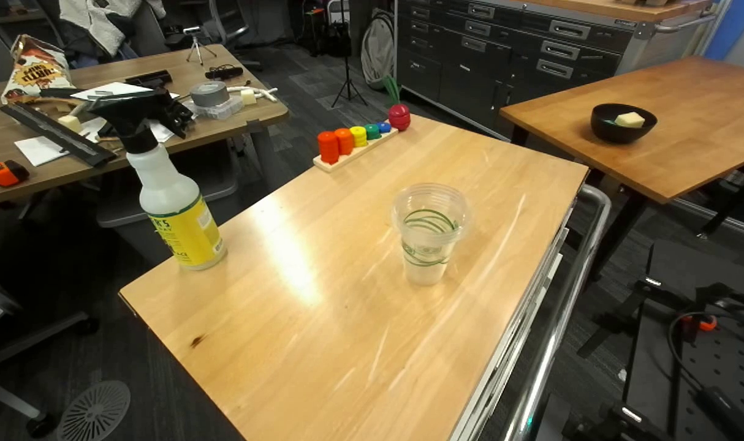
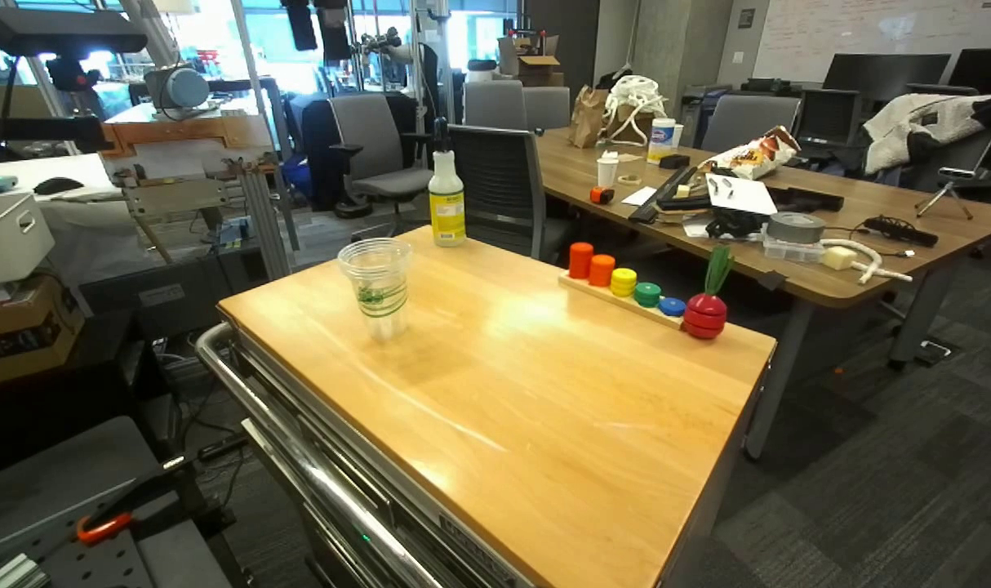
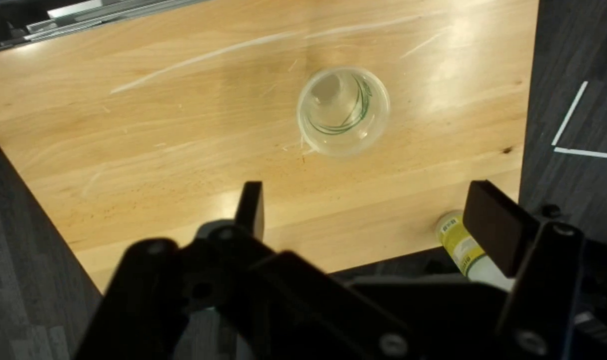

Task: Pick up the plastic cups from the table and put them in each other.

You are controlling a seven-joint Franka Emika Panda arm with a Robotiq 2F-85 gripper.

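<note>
The clear plastic cups stand upright on the table as a single nest, one inside another, with close-set rims at the top and green line markings. The cups show in both exterior views (image 1: 427, 245) (image 2: 384, 296). How many are nested I cannot tell. In the wrist view the cups (image 3: 343, 112) are seen from above, at the upper middle of the light-wood table (image 3: 183, 125). My gripper (image 3: 366, 200) is open with nothing between its fingers. It is above the table, apart from the cups, which lie beyond its fingertips in the picture. The gripper is out of the first exterior view but shows at the top edge of the second.
A yellow-labelled spray bottle (image 1: 191, 236) stands at a table corner; it shows behind the right finger in the wrist view (image 3: 458, 242). A coloured block stacker (image 1: 353, 144) and a red radish toy (image 1: 399, 116) sit along the edge. A metal rail (image 2: 324, 465) runs along one side.
</note>
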